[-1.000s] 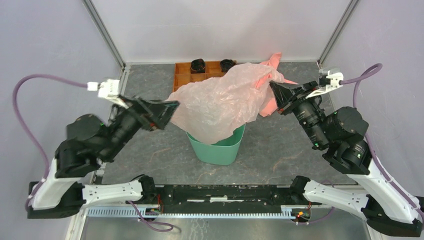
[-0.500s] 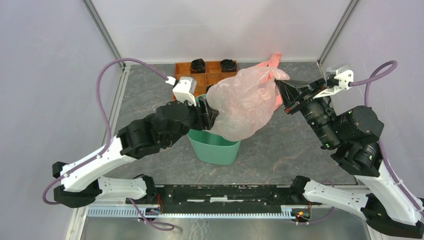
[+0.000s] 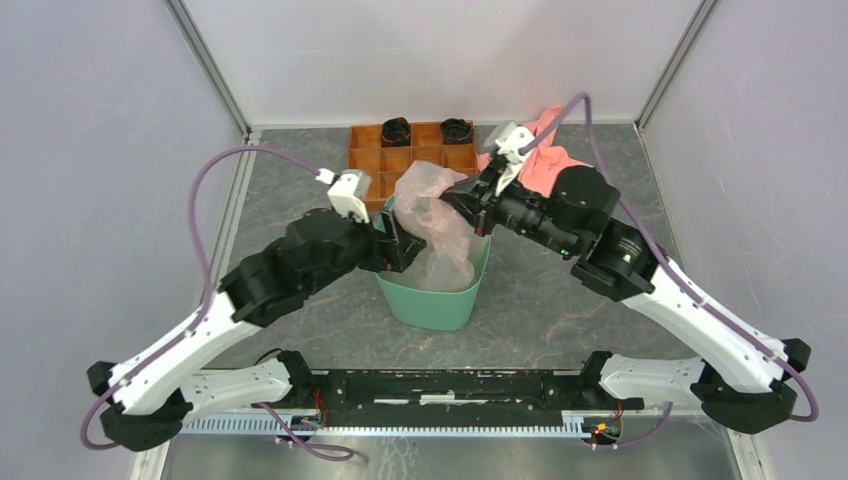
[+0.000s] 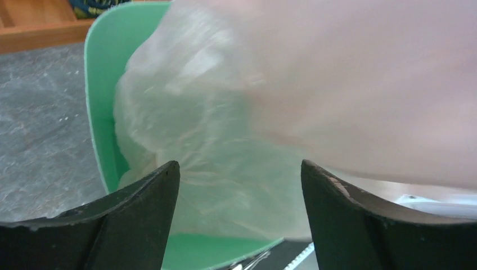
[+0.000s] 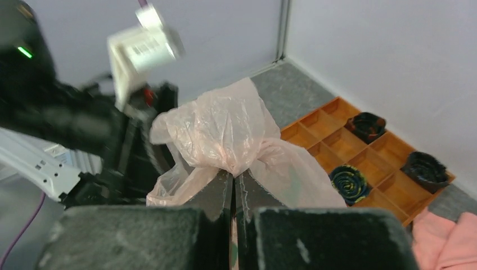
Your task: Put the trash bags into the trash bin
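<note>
**Bag hanging into bin, right arm holding**

Right gripper (image 5: 232, 177): jaws closed on a gathered bunch of the trash bag (image 5: 225, 135), pinched just below a puffed crown of film. It hangs above the far side of the trash bin (image 3: 440, 305).

The bag's lower part hangs down inside the bin, and its upper part stands above the rim.

Left gripper (image 4: 239, 174): jaws wide apart, clamping nothing. It sits at the bin's left rim and faces the bag, whose film fills the gap between the two fingers in the wrist view. Contact with the film: cannot tell.

On the table behind the bin: orange tray (image 3: 385, 158) with two dark items in its far compartments. Salmon cloth (image 3: 550, 165) lies beside the tray, behind the right arm.
</note>
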Robot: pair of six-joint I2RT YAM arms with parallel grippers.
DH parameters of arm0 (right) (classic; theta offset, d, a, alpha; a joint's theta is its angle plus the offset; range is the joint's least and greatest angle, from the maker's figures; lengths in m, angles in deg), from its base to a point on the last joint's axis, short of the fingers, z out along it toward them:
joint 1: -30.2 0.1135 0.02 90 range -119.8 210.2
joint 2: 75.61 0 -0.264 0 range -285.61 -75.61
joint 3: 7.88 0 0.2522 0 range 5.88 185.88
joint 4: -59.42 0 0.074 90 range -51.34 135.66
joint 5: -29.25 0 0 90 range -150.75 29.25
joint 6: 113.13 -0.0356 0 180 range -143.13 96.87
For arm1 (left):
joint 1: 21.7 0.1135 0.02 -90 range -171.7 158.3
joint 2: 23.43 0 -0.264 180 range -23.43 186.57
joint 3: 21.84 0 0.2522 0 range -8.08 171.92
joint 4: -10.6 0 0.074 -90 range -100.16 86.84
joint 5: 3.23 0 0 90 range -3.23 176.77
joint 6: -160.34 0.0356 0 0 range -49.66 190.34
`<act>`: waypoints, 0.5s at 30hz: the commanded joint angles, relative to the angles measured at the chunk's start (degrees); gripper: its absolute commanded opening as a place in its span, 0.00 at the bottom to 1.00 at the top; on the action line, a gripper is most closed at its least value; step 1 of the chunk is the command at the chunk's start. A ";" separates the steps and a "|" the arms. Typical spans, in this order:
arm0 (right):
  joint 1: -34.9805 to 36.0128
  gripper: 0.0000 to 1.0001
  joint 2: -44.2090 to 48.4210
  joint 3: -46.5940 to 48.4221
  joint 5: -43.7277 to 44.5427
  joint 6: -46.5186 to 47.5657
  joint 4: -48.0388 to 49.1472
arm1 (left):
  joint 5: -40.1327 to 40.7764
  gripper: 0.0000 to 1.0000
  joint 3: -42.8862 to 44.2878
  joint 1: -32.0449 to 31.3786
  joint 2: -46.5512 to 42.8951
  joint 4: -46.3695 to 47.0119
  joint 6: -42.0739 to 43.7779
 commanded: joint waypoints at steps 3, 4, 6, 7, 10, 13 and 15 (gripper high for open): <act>0.12 0.01 -3.29 0.42 -8.55 0.43 0.07 | -0.91 0.91 4.18 0.10 -9.39 -4.62 1.92; 0.10 0.01 -3.56 -0.38 -7.96 0.28 0.02 | -0.31 0.92 3.94 0.11 -10.62 -5.80 1.55; 0.08 0.01 -3.85 -2.59 -5.32 -0.33 -0.01 | 1.75 0.92 2.81 0.10 -12.65 -8.30 0.37; 0.08 0.01 -4.05 -3.52 -4.16 -0.63 -0.21 | 3.05 0.92 1.69 0.10 -13.27 -9.52 -0.22; 0.12 0.01 -4.88 -4.67 -1.00 -0.94 -1.03 | 6.69 0.90 -2.17 0.10 -13.80 -11.41 -3.19; 0.07 0.01 -4.79 -4.97 -0.33 -1.09 -0.55 | 7.02 0.81 -6.84 0.10 -13.68 -7.09 -5.08; 0.09 0.01 -4.47 -4.94 -0.15 -1.16 -0.07 | 6.16 0.76 -9.22 0.10 -12.46 -3.08 -5.32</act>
